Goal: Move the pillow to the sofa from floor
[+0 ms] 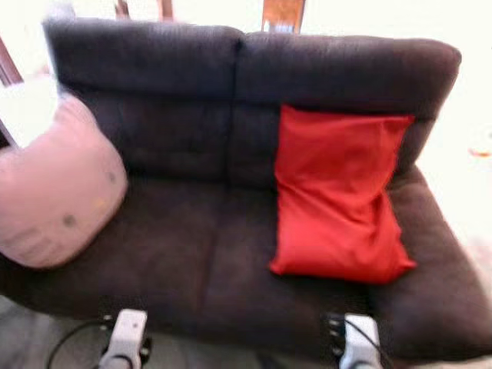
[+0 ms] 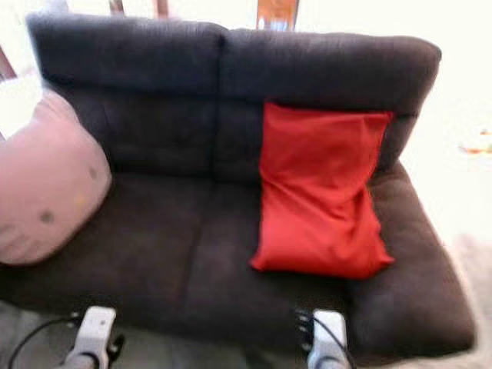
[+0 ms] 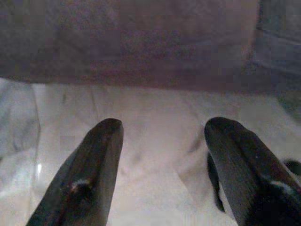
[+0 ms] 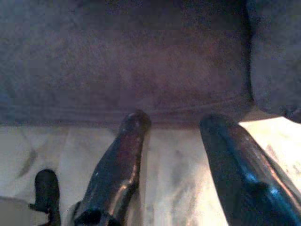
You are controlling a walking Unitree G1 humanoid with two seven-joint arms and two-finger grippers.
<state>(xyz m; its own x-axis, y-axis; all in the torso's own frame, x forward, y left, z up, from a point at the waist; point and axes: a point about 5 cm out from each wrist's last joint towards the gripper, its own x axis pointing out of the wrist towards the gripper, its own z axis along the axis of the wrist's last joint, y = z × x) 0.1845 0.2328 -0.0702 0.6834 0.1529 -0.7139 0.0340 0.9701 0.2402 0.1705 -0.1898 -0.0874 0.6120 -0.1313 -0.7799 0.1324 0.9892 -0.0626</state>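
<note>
A red pillow [image 1: 338,200] leans against the backrest on the right seat of the dark sofa [image 1: 192,238]. A pink round pillow [image 1: 54,192] rests on the sofa's left armrest. Both silver arms hang low at the sofa's front edge, the left arm [image 1: 125,338] and the right arm [image 1: 360,342]. In the left wrist view my left gripper [image 3: 162,134] is open over pale floor, with the sofa's dark front ahead. My right gripper [image 4: 176,125] is open too, empty, pointing at the sofa's base.
Wooden chair backs [image 1: 283,14] stand behind the sofa. Pale floor [image 1: 469,123] lies bright to the right of the sofa. Grey tile floor [image 1: 31,338] shows at the lower left, in front of the sofa.
</note>
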